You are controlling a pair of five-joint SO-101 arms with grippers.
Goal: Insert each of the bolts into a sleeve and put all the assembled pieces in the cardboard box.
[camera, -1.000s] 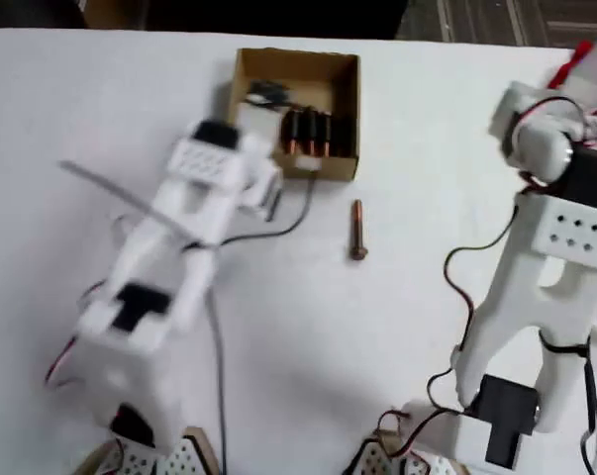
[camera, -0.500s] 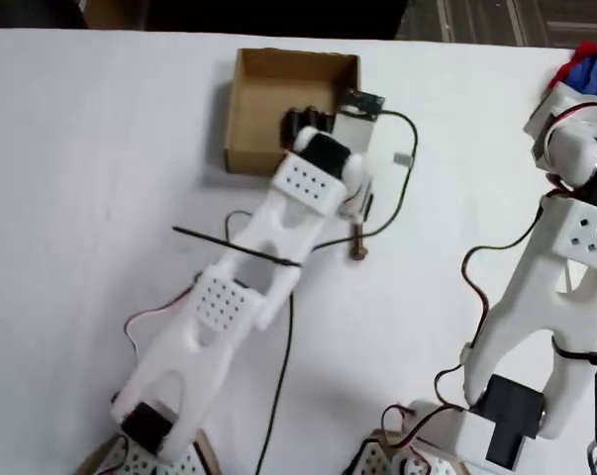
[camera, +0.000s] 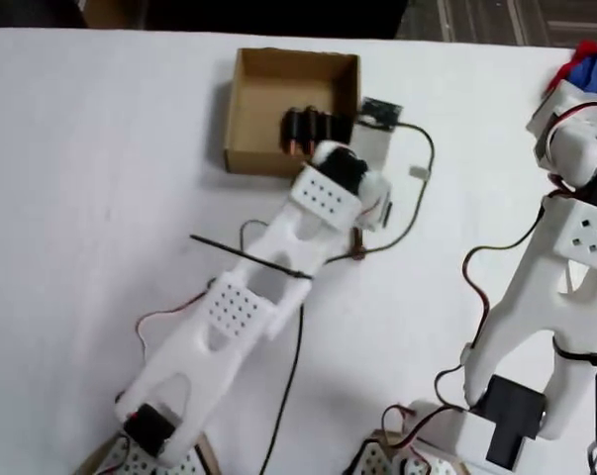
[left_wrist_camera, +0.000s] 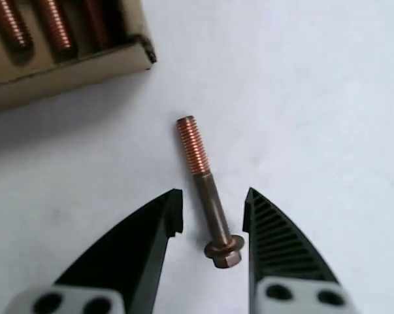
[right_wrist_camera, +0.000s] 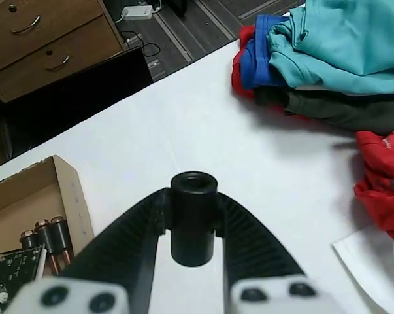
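Observation:
A copper bolt (left_wrist_camera: 206, 190) lies on the white table just outside the cardboard box (camera: 258, 109). My left gripper (left_wrist_camera: 213, 216) is open, its two black fingers on either side of the bolt's shank near the head. In the high view the left arm (camera: 278, 257) stretches from the front toward the box and covers most of the bolt (camera: 357, 247). Three assembled bolt-and-sleeve pieces (camera: 313, 129) rest in the box's near right corner. My right gripper (right_wrist_camera: 193, 226) is shut on a black sleeve (right_wrist_camera: 193, 216), held upright with its hole up, at the table's far right.
A pile of coloured clothes (right_wrist_camera: 327, 59) lies past the right gripper at the table's far corner. The right arm (camera: 565, 247) stands along the right edge. Cables (camera: 412, 208) loop on the table beside the left wrist. White table (camera: 100, 178) spreads to the left of the box.
The left arm swung right from the box's near side and stretched out over the loose bolt, which it now straddles. The right arm pulled slightly to the right.

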